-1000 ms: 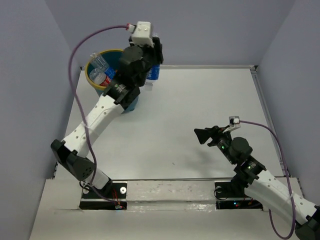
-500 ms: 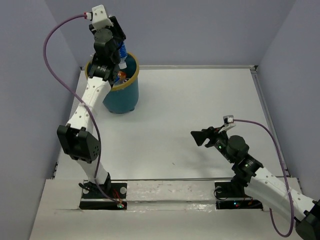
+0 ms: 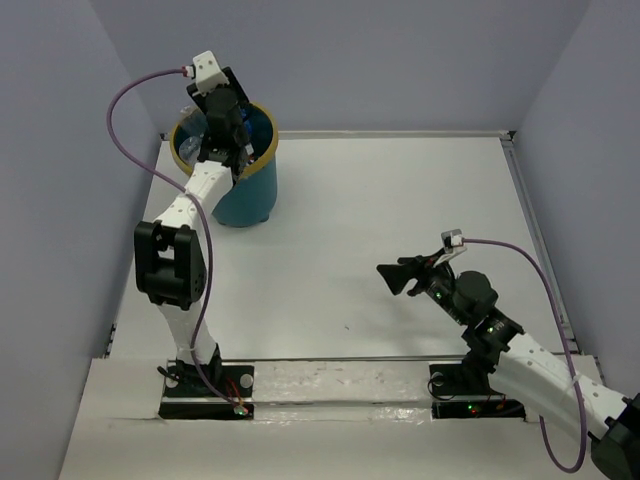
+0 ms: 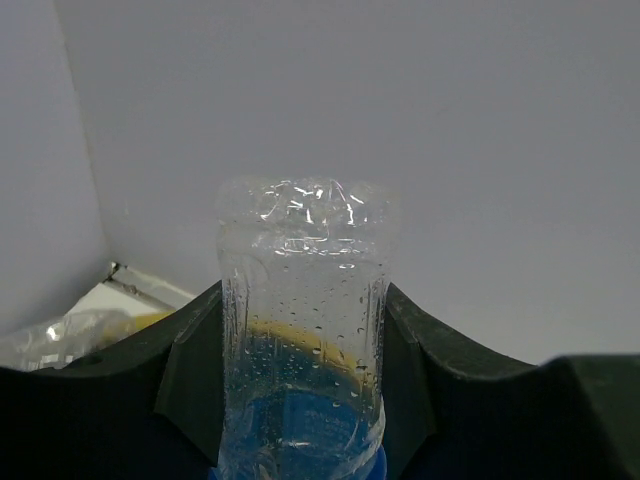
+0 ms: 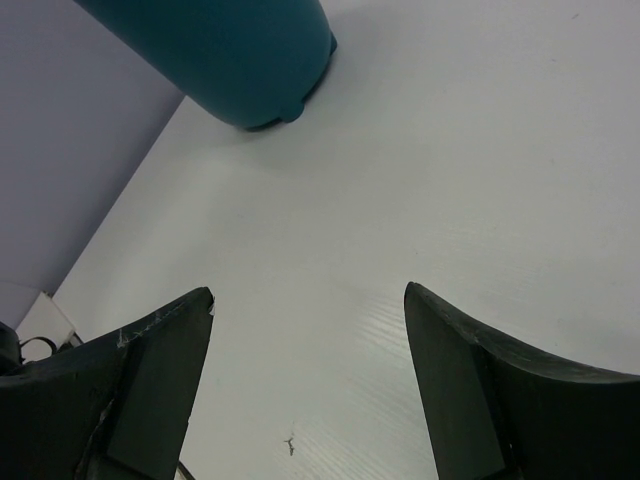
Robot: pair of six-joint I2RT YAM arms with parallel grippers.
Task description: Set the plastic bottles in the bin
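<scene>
The teal bin [image 3: 250, 195] with a yellow-tan rim stands at the table's far left corner. My left gripper [image 3: 223, 122] hovers over its mouth, shut on a clear plastic bottle with a blue label [image 4: 303, 340]. Droplets cling to the bottle's inside, and the bin's yellow rim shows through it. In the top view the gripper hides this bottle. Another clear bottle [image 4: 60, 335] lies in the bin at the left, also showing in the top view [image 3: 186, 112]. My right gripper [image 3: 392, 277] is open and empty above the table at the near right; its fingers [image 5: 160, 370] frame bare table.
The bin's base [image 5: 240, 60] shows at the top left of the right wrist view. Grey walls close in the table on the left, back and right. A purple cable [image 3: 130, 100] loops off the left wrist beside the left wall.
My left arm has swung the bottle from just right of the bin, down and left, and now holds it over the bin's mouth. My right gripper has edged slightly left.
</scene>
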